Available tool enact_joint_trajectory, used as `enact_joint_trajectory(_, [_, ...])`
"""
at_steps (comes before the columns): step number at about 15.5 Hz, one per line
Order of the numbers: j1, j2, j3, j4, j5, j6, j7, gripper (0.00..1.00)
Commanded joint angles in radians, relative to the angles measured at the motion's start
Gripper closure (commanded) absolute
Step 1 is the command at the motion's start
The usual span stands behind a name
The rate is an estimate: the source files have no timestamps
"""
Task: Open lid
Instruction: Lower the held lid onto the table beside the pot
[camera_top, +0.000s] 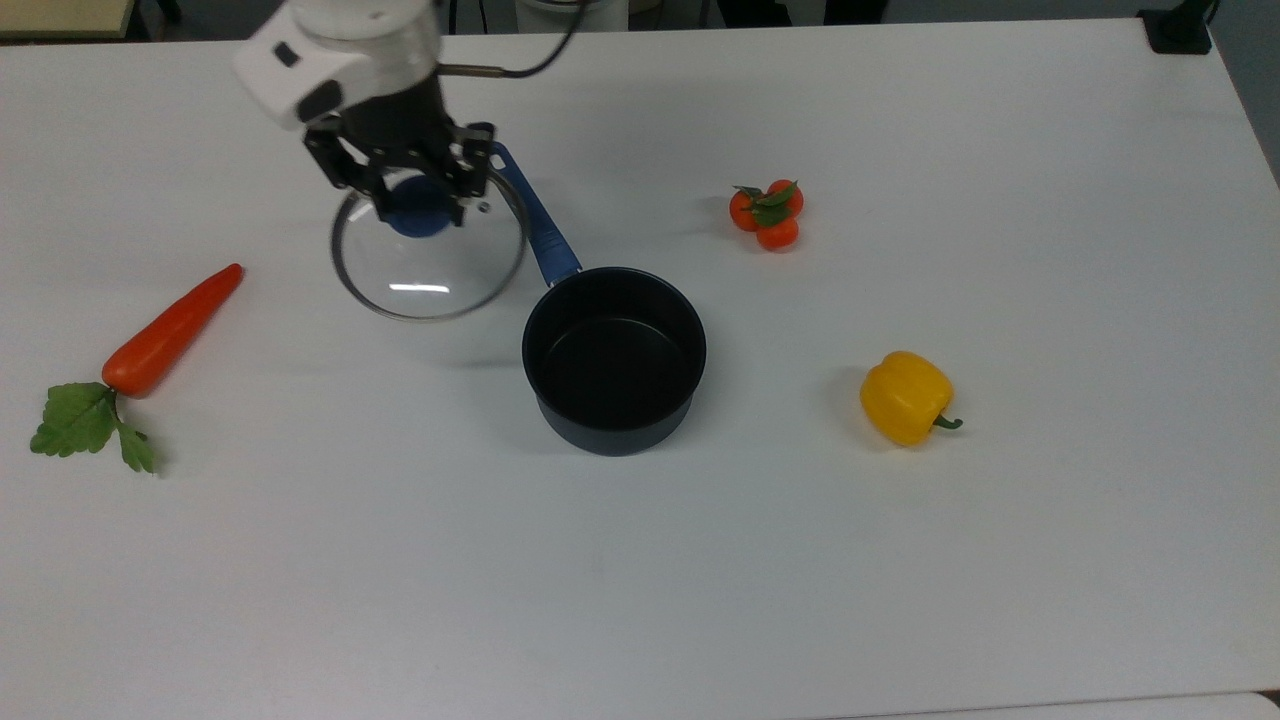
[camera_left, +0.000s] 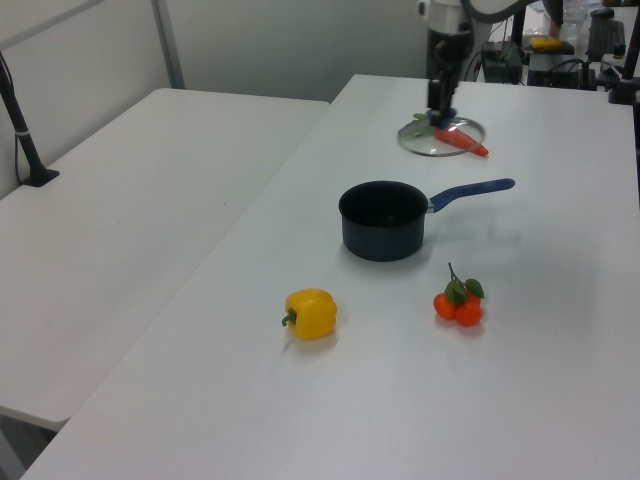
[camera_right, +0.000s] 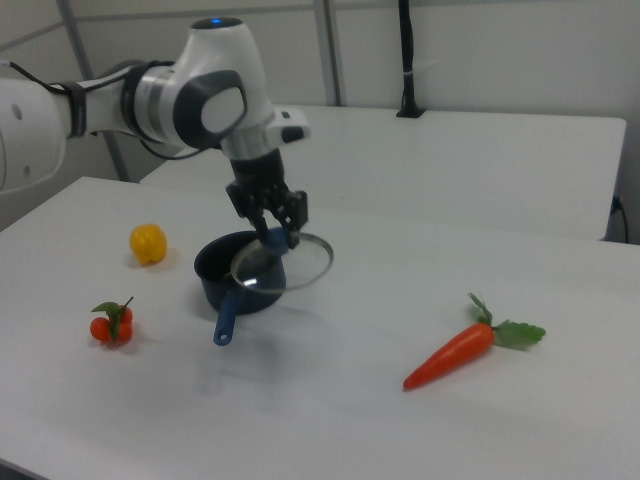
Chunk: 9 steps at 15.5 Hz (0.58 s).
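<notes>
Gripper pinching the blue knob of the lid, a round clear glass disc with a thin metal rim, held roughly level above the white bench, at ten o'clock from the open dark saucepan in the top view. Saucepan handle points toward eleven o'clock. Lettering probably hidden.

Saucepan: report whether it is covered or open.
Open. The saucepan shows its bare interior; the claw holds the lid off to the top view's left.
</notes>
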Motion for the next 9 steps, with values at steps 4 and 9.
enact_joint_trajectory(4, [-0.118, -0.079, 0.003, -0.249, 0.005, 0.152, -0.049, 0.7])
enact_joint_trajectory(9, [-0.105, -0.045, 0.003, -0.369, 0.005, 0.348, -0.046, 0.7])
